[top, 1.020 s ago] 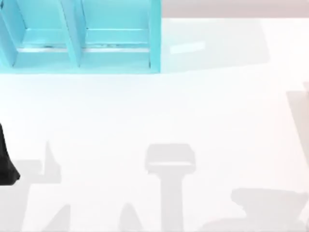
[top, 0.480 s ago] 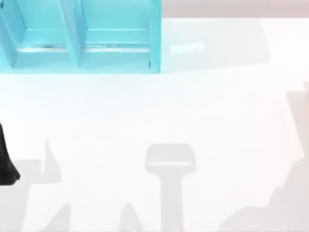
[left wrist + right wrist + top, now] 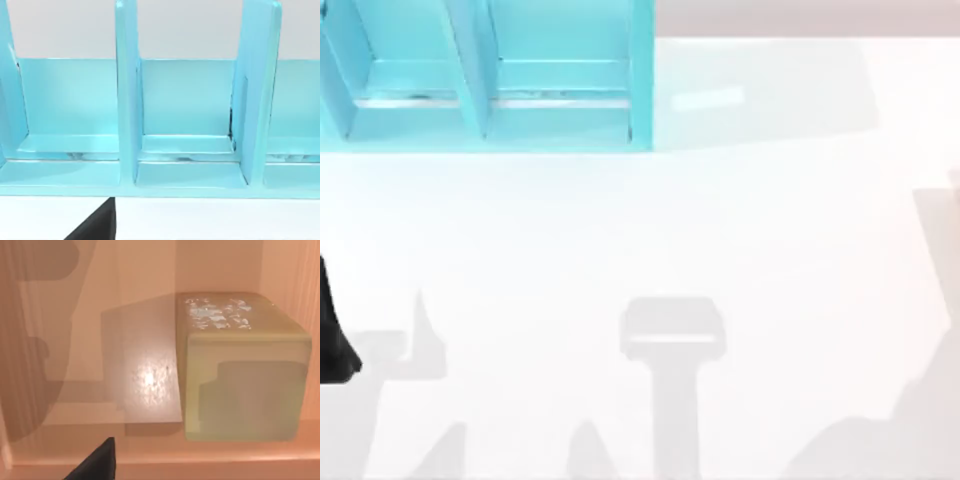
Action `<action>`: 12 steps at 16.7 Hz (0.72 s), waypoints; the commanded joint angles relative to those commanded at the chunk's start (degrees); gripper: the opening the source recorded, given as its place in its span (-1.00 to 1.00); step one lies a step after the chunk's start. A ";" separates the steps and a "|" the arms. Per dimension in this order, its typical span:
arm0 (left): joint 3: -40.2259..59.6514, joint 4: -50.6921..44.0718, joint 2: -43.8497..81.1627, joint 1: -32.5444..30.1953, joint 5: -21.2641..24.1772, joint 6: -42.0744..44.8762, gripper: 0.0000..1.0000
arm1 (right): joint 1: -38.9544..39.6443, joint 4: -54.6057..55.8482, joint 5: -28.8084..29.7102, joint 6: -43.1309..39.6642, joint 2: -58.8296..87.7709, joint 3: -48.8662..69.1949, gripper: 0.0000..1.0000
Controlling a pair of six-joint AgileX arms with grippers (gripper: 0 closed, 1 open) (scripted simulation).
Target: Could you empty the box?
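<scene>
The right claw (image 3: 95,464) shows as a dark wedge at the edge of the right wrist view, and I cannot tell whether it is released or clenched. It is poised over the box (image 3: 145,270), whose peach-coloured walls rise around the space ahead of it. In front of the claw, down on the box floor, rests a pale green block (image 3: 240,370). The block has a mottled, shiny top face and stands close to one side wall, with a stretch of glossy bare floor beside it. A soft shadow falls across the block's near face. The left claw (image 3: 94,226) also shows as a dark wedge in the left wrist view, its state likewise impossible to tell. It faces a turquoise rack (image 3: 127,100) just ahead, standing on the white tabletop (image 3: 620,230), with upright dividers splitting it into open bays. From above, the left arm (image 3: 332,330) is a black shape at the tabletop's left edge. The rack is far beyond it, and grey shadows lie across the tabletop.
</scene>
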 joint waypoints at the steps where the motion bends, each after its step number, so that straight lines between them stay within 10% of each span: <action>1: 0.00 0.00 0.00 0.00 0.00 0.00 1.00 | -0.01 1.33 0.00 0.05 0.37 -1.13 1.00; 12: 0.00 0.00 0.00 0.00 0.00 0.00 1.00 | -0.12 21.65 0.01 0.06 6.11 -15.42 1.00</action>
